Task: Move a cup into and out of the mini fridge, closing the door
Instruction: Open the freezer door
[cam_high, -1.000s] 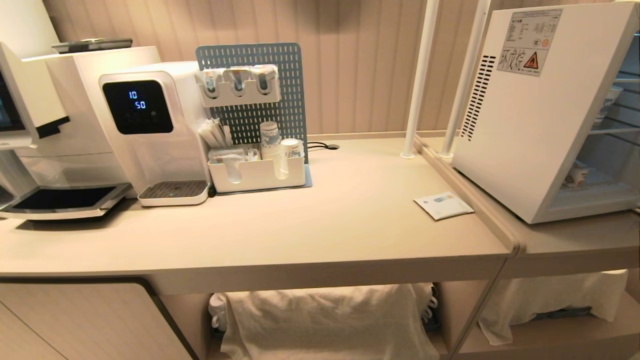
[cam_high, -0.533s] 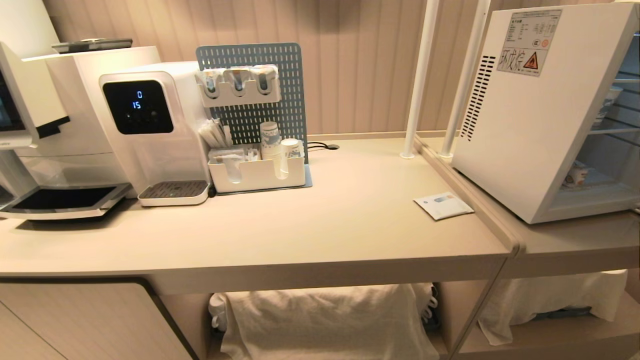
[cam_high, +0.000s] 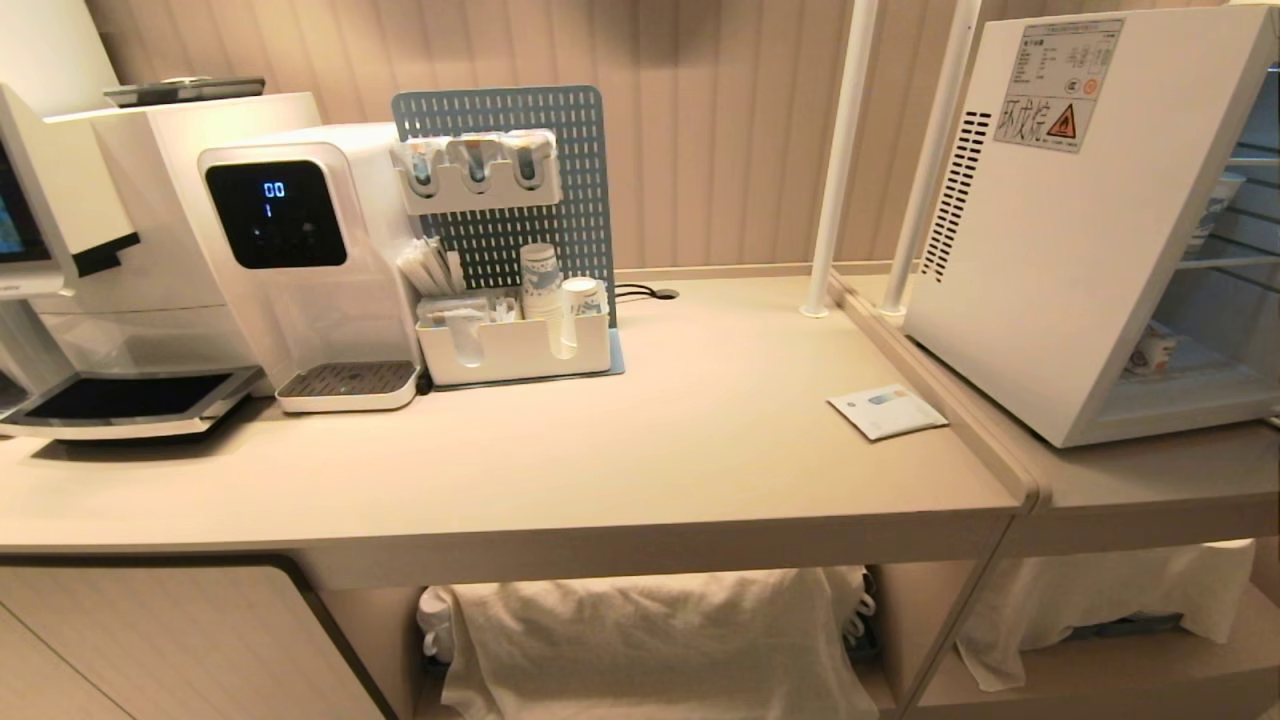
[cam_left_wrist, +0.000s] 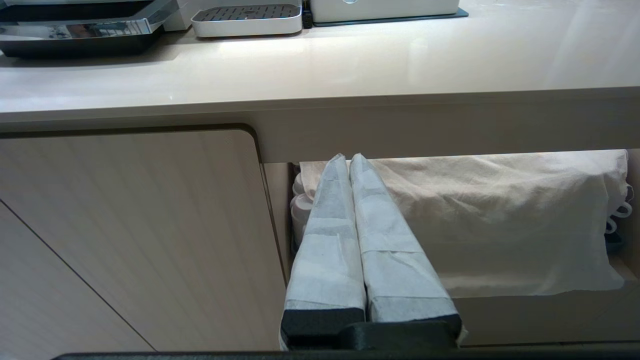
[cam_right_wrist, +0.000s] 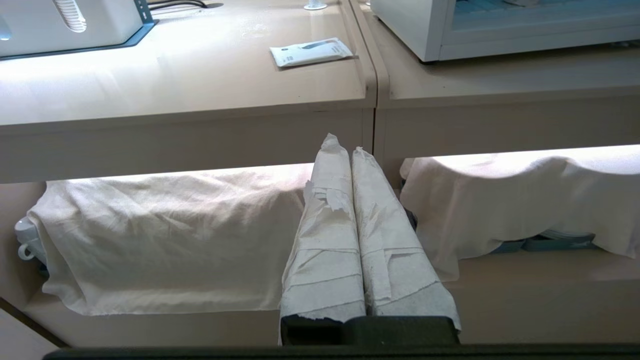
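- Claws first: the left claw (cam_left_wrist: 348, 159) is clenched on nothing, its two paper-wrapped fingers (cam_left_wrist: 327, 235) pressed flat together, and it hangs low in front of the worktop (cam_left_wrist: 320, 65), pointing at the open shelf under it.
- Beyond its tips lies a pale cloth (cam_left_wrist: 500, 220) draped over things on that shelf, with a light wood cupboard panel (cam_left_wrist: 130, 235) beside it.
- The right claw (cam_right_wrist: 345, 145) is likewise clenched and empty, wrapped fingers (cam_right_wrist: 385, 240) touching along their length, held below the worktop edge where two worktops meet.
- A cloth (cam_right_wrist: 165, 235) covers the shelf on one side of it and a second cloth (cam_right_wrist: 520, 200) the shelf on the other.
- Neither arm shows in the head view.
- On the worktop (cam_high: 600, 460) lies a flat white packet (cam_high: 886, 411), near the seam with the neighbouring worktop.
- The mini fridge (cam_high: 1060, 250) stands on that neighbouring worktop, at the robot's right, its side with black vent slots and a warning sticker (cam_high: 1062, 90) turned to the camera.
- The cup (cam_high: 1153, 349) sits inside the fridge on its middle level; whether the door is shut or open cannot be told from here.
- At the far left stand a water dispenser (cam_high: 300, 260) with a black screen and a blue pegboard organiser (cam_high: 510, 240) holding patterned paper cups (cam_high: 541, 275).
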